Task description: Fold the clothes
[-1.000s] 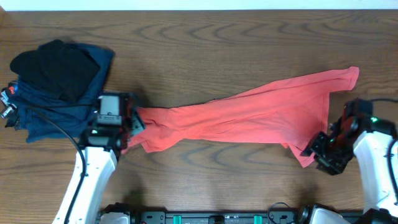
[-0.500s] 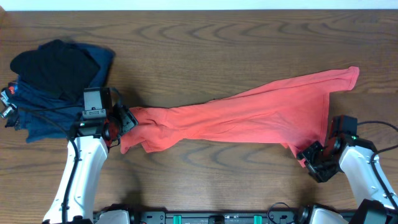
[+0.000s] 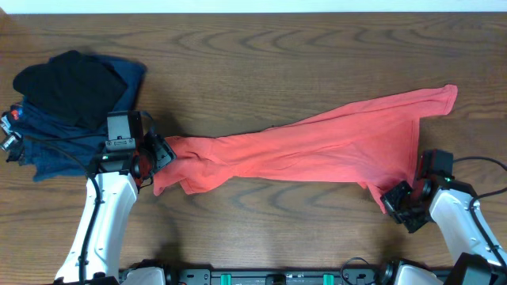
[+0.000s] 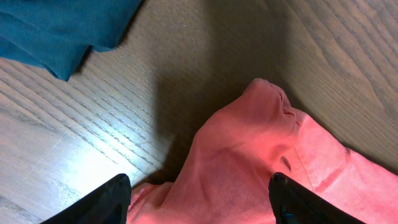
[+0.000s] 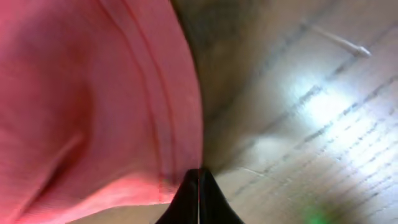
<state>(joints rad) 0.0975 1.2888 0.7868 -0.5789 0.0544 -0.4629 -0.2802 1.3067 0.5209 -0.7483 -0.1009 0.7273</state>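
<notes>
The clothes (image 3: 317, 142), a coral-red T-shirt, lie stretched in a long band from the left of the table to the far right. My left gripper (image 3: 162, 150) stands open at the shirt's bunched left end. In the left wrist view its two black fingertips (image 4: 121, 186) straddle a raised fold of the clothes (image 4: 249, 143) without pinching it. My right gripper (image 3: 394, 198) is at the shirt's lower right corner. In the right wrist view it (image 5: 199, 171) is shut, with the stitched hem of the clothes (image 5: 93, 93) running into its tips.
A pile of navy blue folded garments (image 3: 79, 131) with a black folded garment (image 3: 71, 83) on top sits at the far left, close behind my left arm. A corner of the navy cloth (image 4: 56, 25) shows in the left wrist view. Bare wood surrounds the shirt.
My right gripper has shut at the hem at the shirt's lower right corner. Over the second, the left gripper drew back slightly to the left; the shirt has barely shifted.
</notes>
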